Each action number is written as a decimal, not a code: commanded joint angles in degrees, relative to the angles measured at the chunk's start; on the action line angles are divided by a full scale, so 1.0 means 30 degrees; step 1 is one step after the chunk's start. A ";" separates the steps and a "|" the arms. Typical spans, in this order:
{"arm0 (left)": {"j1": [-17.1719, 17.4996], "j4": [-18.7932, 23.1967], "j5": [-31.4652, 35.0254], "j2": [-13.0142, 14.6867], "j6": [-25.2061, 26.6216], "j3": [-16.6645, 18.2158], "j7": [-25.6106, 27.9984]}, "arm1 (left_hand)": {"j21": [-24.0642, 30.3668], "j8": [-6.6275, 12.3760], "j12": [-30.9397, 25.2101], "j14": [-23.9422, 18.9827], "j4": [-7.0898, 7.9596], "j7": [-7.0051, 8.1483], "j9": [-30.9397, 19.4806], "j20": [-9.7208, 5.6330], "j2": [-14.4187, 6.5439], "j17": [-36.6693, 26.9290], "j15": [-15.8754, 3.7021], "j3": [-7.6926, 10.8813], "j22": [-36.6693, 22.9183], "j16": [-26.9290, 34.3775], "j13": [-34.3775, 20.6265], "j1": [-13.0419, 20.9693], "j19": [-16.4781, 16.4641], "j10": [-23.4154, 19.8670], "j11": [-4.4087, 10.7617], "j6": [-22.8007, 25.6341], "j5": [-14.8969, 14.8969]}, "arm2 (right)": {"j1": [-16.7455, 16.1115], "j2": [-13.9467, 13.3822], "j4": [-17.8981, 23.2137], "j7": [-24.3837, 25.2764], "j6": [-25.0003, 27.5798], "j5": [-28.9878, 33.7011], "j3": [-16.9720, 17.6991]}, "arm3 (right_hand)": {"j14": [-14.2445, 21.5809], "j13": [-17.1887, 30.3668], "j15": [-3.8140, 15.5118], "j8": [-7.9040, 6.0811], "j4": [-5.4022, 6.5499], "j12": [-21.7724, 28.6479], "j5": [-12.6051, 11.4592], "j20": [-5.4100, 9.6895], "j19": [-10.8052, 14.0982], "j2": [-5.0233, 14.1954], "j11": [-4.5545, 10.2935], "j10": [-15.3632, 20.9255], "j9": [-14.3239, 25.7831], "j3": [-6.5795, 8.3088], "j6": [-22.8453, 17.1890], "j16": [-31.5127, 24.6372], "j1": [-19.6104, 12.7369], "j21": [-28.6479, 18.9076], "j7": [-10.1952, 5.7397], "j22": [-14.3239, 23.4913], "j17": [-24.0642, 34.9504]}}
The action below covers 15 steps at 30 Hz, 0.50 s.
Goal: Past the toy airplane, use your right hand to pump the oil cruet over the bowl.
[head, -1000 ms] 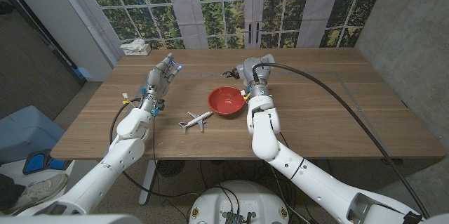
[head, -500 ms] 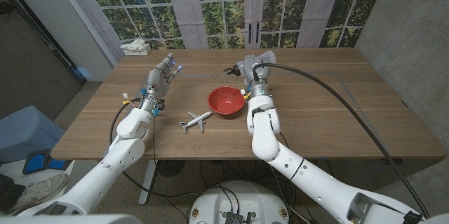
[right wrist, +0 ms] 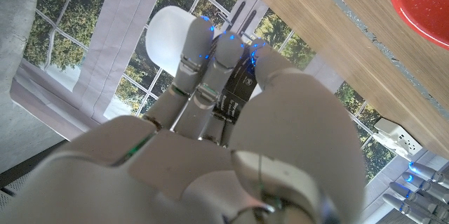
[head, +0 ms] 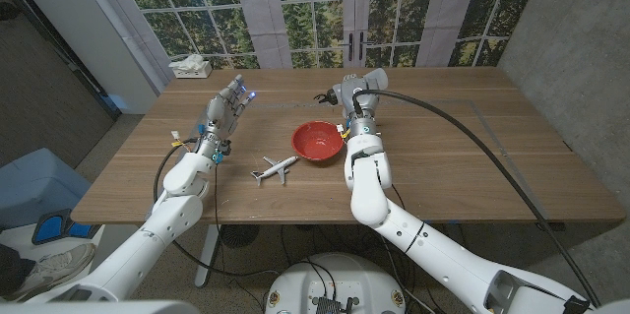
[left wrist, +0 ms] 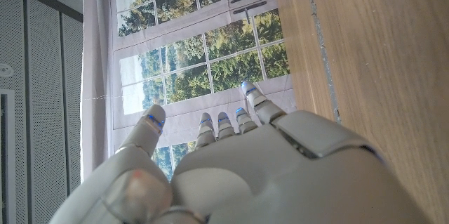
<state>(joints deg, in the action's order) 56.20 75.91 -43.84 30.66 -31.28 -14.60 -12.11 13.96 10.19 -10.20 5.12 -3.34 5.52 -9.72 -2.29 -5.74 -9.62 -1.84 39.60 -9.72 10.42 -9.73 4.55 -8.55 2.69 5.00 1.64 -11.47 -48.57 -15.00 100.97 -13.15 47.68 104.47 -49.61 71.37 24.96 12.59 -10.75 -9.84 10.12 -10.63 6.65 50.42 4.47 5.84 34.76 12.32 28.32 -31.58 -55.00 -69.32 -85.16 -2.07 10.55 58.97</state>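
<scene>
My right hand (head: 351,95) grips the oil cruet beyond the far rim of the red bowl (head: 317,141). The cruet's black spout (head: 323,97) sticks out toward my left side. In the right wrist view my fingers (right wrist: 210,62) wrap the cruet's dark labelled body (right wrist: 235,92), with a white rounded top (right wrist: 170,31) past them and the bowl (right wrist: 423,3) at the edge. The white toy airplane (head: 275,167) lies on the table in front of the bowl. My left hand (head: 225,108) is raised over the table's left part, fingers apart and empty; its back (left wrist: 245,171) shows in the left wrist view.
A white tissue box (head: 191,66) stands at the table's back left corner. Windows run behind the table (head: 463,147). A grey concrete wall lies to the right. A blue object (head: 34,196) sits on the floor at the left.
My right hand with the cruet has stayed almost in place beyond the bowl's rim. The left hand, the bowl and the airplane have not moved.
</scene>
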 commanded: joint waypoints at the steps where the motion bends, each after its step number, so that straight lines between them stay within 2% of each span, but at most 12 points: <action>1: 0.0202 0.0287 0.0055 0.0090 -0.0018 0.0025 0.0114 | -0.0055 0.0049 -0.0192 -0.0001 -0.0105 0.0136 -0.0032 -0.0360 -0.1338 -0.0035 -0.1238 -0.0040 -0.0103 -0.0062 -0.0073 0.0273 -0.0162 -0.0020 0.0000 -0.0016 -0.0039 | -0.0211 0.0113 0.0075 -0.0287 -0.0109 0.0366 0.0137 | 0.0246 -0.0059 -0.0018 0.0008 0.0134 0.0121 -0.0066 0.1976 -0.0037 -0.0133 0.0160 -0.0023 -0.0001 0.0030 0.0196 0.0162 -0.0208 -0.0076 -0.0122 0.0055 0.0111; 6: 0.0323 0.0435 0.0066 0.0124 -0.0013 0.0047 0.0199 | -0.0081 0.0052 -0.0196 -0.0012 -0.0090 0.0116 -0.0032 -0.0364 -0.1327 -0.0045 -0.1246 -0.0045 -0.0104 -0.0057 -0.0074 0.0265 -0.0175 -0.0032 -0.0010 -0.0009 -0.0039 | -0.0267 0.0163 0.0107 -0.0449 -0.0152 0.0487 0.0214 | 0.0299 -0.0210 -0.0021 -0.0026 0.0144 0.0238 -0.0067 0.1971 -0.0081 -0.0255 0.0312 0.0132 -0.0050 -0.0023 0.0318 0.0294 -0.0215 -0.0100 -0.0516 0.0055 0.0199; 12: 0.0416 0.0527 0.0082 0.0141 -0.0036 0.0055 0.0247 | -0.0103 0.0053 -0.0204 -0.0010 -0.0086 0.0128 -0.0032 -0.0382 -0.1324 -0.0047 -0.1235 -0.0041 -0.0105 -0.0060 -0.0074 0.0269 -0.0191 -0.0054 -0.0017 -0.0004 -0.0042 | -0.0341 0.0143 0.0129 -0.0446 -0.0272 0.0650 0.0218 | 0.0258 -0.0357 -0.0018 -0.0093 0.0176 0.0254 -0.0074 0.1972 -0.0145 -0.0319 0.0242 0.0094 -0.0086 -0.0067 0.0328 0.0538 -0.0212 -0.0115 -0.0359 0.0056 0.0163; 15: 0.0468 0.0580 0.0077 0.0155 -0.0016 0.0059 0.0279 | -0.0120 0.0053 -0.0215 -0.0016 -0.0083 0.0125 -0.0032 -0.0376 -0.1333 -0.0047 -0.1232 -0.0035 -0.0106 -0.0059 -0.0074 0.0276 -0.0196 -0.0087 -0.0023 -0.0006 -0.0045 | -0.0353 0.0145 0.0122 -0.0720 -0.0399 0.0848 0.0197 | 0.0253 -0.0469 -0.0021 -0.0171 0.0271 0.0296 -0.0095 0.1963 -0.0213 -0.0150 0.0130 0.0157 -0.0114 -0.0021 0.0218 0.0703 -0.0200 -0.0064 -0.0140 0.0031 0.0138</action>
<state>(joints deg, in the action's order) 57.00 76.98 -43.70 30.96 -31.34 -14.52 -11.65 13.76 10.18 -10.61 5.12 -3.51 5.52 -9.72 -2.27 -5.74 -9.62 -1.84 39.43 -9.72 10.42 -9.73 4.55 -8.53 2.69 5.00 1.64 -11.47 -49.26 -14.61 101.14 -14.16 47.32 105.82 -49.14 71.98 23.63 12.79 -10.76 -9.47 10.61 -10.62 6.65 50.00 4.07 6.50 34.80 11.98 28.08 -30.57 -53.18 -69.70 -85.16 -3.09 10.54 59.24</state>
